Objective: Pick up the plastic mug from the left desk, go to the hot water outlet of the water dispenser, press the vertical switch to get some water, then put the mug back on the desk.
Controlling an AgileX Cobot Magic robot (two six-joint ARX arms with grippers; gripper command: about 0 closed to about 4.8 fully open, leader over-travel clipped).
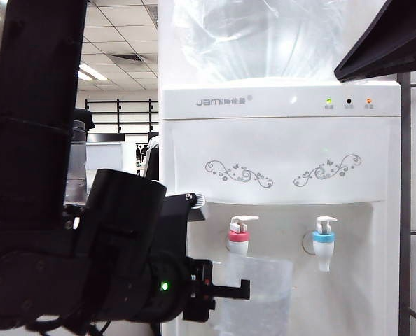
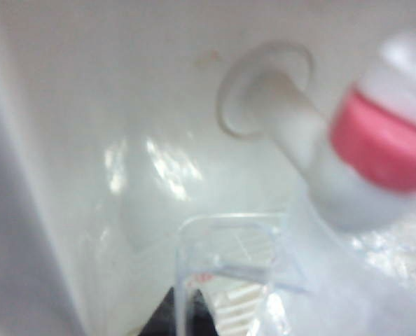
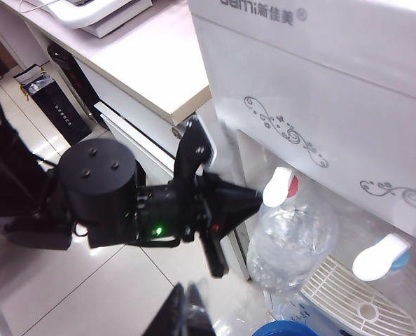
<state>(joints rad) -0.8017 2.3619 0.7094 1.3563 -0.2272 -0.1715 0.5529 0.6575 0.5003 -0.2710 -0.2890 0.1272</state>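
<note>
One plastic mug (image 1: 258, 297), clear with a dimpled wall, sits low and centre in the exterior view, directly beneath the hot water outlet (image 1: 239, 239); the right wrist view shows the same mug (image 3: 294, 241) with its rim just under the pink-red collar. Its clear loop handle (image 2: 225, 269) shows at the lower centre of the left wrist view, blurred.

One hot water outlet, white with a pink-red collar; its vertical switch (image 1: 244, 221) is the white tab above the collar. Whether the mug's rim touches the tap cannot be told.

One left gripper (image 1: 225, 290), black, at lower centre-left of the exterior view, fingers pressed together on the mug's handle side. Seen from the right wrist, it (image 3: 244, 203) points at the mug from the left.

One right gripper (image 3: 187, 311), only a dark tip at the bottom edge of its own view, fingers drawn together, nothing held.

One water dispenser (image 1: 278, 154), white, with grey floral scrolls, three indicator lights at upper right and a clear bottle (image 1: 257, 35) on top.

One blue-collared tap (image 1: 324, 241), right of the pink-red one.

One left desk (image 3: 145, 63), pale-topped, upper left of the right wrist view.
</note>
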